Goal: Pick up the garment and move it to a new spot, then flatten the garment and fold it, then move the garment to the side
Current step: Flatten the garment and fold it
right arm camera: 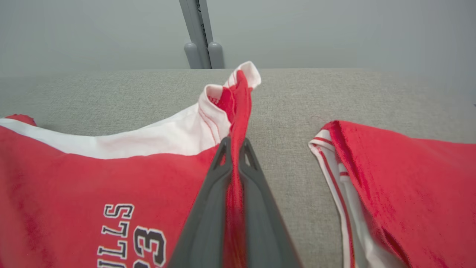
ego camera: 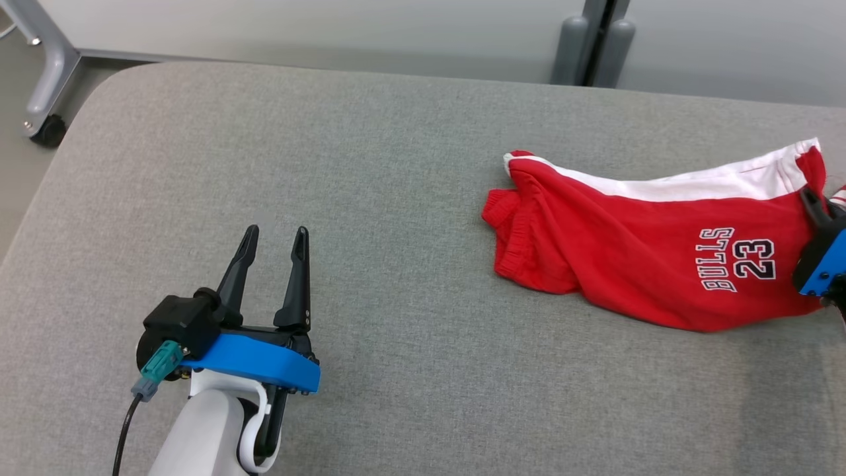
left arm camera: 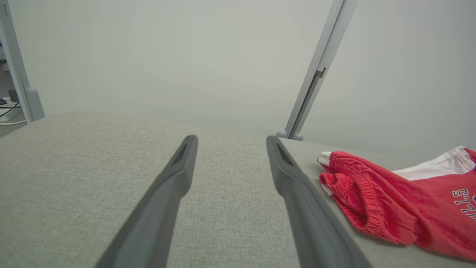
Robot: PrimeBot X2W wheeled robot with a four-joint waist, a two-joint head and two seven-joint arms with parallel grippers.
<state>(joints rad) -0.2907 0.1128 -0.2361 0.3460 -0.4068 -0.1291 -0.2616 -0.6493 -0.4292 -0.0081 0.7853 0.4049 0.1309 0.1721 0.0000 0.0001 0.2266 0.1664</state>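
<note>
Head view first: how is the left gripper [ego camera: 276,231] held?
— It is held low over the grey padded surface [ego camera: 396,165] at the lower left, fingers pointed away from the robot and spread apart, nothing gripped between them.
And the right gripper [right arm camera: 235,143]?
— It is seen at the right edge, fingers pressed together on a raised fold of the red garment [ego camera: 628,244], beside its white-trimmed hem.
Where is the garment laid?
— Rumpled on the right part of the surface, well apart from the left gripper.
Can any writing be read?
— "BULLS 23" is printed on the red cloth, sideways as seen from the head.
</note>
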